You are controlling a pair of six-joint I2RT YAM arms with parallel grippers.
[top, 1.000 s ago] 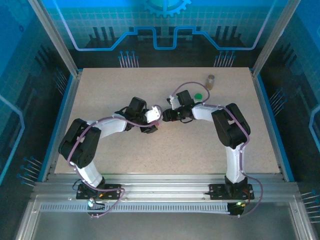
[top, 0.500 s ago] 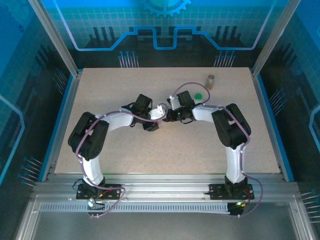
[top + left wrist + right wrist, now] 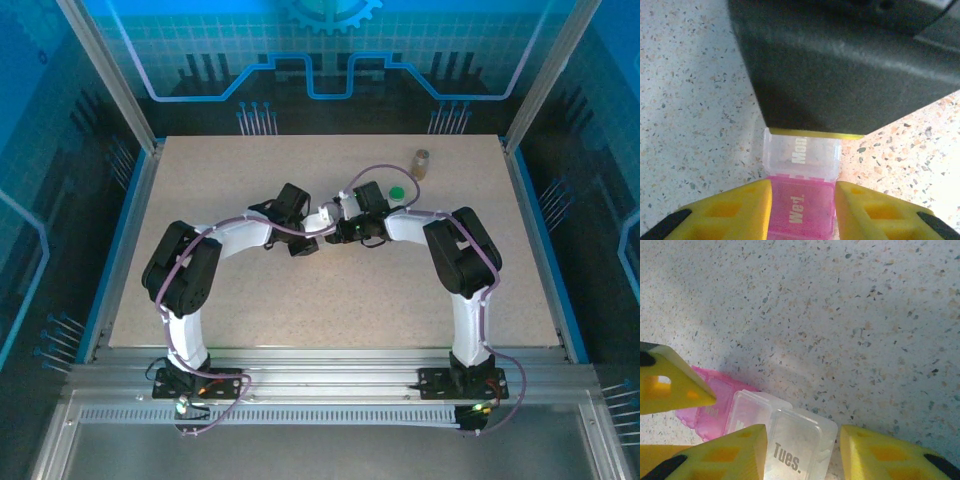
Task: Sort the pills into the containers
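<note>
At mid-table — left hand (image 3: 802, 194) tight on pill box (image 3: 801, 155), right hand (image 3: 802, 432) astride.

"Mon" printed on the clear compartment (image 3: 801, 150), "Wed." on the pink compartment (image 3: 800, 210), "Tues." on the clear lid (image 3: 792, 447); pink lid (image 3: 707, 407) print too blurred

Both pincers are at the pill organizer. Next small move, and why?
Probably snug the right pincer onto the clear Tues. box before any pull. The left pincer is shut on the pink Wed. box, but the right fingers only bracket the clear box and I cannot tell whether they press it. Pulling now might let it slip.
</note>
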